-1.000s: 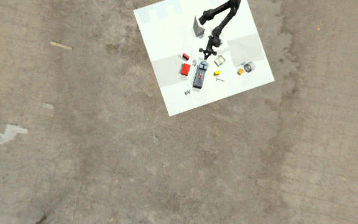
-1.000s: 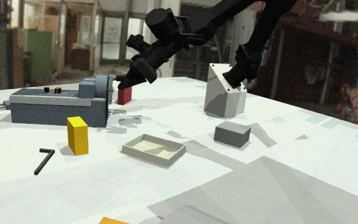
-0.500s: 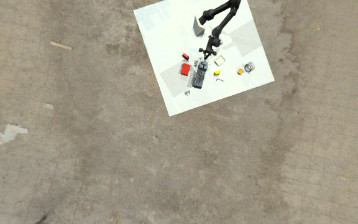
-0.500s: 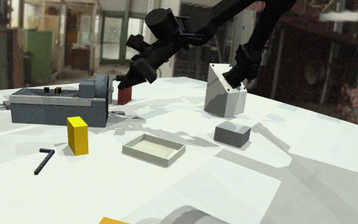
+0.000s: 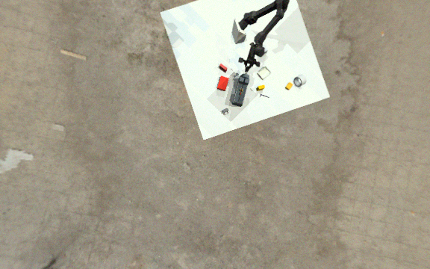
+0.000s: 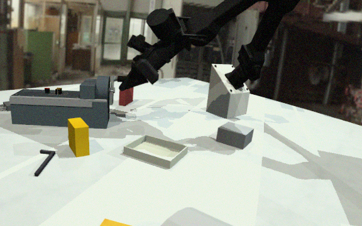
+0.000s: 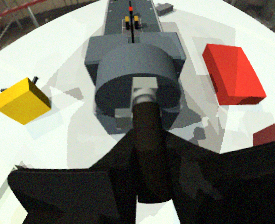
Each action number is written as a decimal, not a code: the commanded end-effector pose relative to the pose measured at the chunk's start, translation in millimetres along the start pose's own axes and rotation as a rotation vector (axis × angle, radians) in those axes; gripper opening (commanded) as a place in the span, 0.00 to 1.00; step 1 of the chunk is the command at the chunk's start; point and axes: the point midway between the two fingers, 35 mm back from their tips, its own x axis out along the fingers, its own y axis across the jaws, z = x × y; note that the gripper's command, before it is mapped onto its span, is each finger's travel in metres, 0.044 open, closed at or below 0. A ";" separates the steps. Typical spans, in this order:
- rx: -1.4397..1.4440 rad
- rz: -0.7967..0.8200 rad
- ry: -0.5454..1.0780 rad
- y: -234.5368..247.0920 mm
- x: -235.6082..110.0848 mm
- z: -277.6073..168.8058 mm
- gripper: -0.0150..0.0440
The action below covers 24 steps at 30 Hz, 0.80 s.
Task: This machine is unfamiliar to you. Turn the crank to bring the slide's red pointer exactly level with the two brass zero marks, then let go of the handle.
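The machine (image 5: 240, 90) (image 6: 58, 108) (image 7: 131, 50) is a long grey-blue box on the white table (image 5: 200, 56). Its round crank housing (image 6: 103, 88) (image 7: 121, 86) faces my gripper. On top, the slide's red pointer (image 6: 46, 90) (image 7: 129, 8) stands a little past the brass zero marks (image 6: 58, 91) (image 7: 131, 24), on the side away from the crank. My gripper (image 5: 246, 69) (image 6: 122, 85) (image 7: 144, 133) is shut on the crank's dark brown handle (image 7: 144, 87), which sticks out of the housing. Most of the handle shows between the fingers.
A yellow block (image 6: 78, 136) (image 7: 23, 100), an Allen key (image 6: 44, 161) and a shallow tray (image 6: 146, 157) lie in front of the machine. A grey block (image 6: 234, 135) and a pale wedge (image 6: 226, 94) stand to the right. Red blocks (image 6: 126, 95) (image 7: 233, 72) lie behind it.
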 end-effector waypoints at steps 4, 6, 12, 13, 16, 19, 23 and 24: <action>0.010 -0.023 -0.002 -9.4 0.6 -1.0 0.25; 0.010 -0.023 -0.002 -9.7 0.7 -1.1 0.25; 0.010 -0.023 -0.002 -10.2 1.0 -1.2 0.25; 0.010 -0.023 -0.002 -10.2 1.0 -1.2 0.25; 0.010 -0.023 -0.002 -10.4 1.1 -1.3 0.25; 0.010 -0.023 -0.002 -10.7 1.2 -1.4 0.25; 0.010 -0.023 -0.002 -11.2 1.4 -1.6 0.25; 0.010 -0.023 -0.002 -11.2 1.4 -1.6 0.25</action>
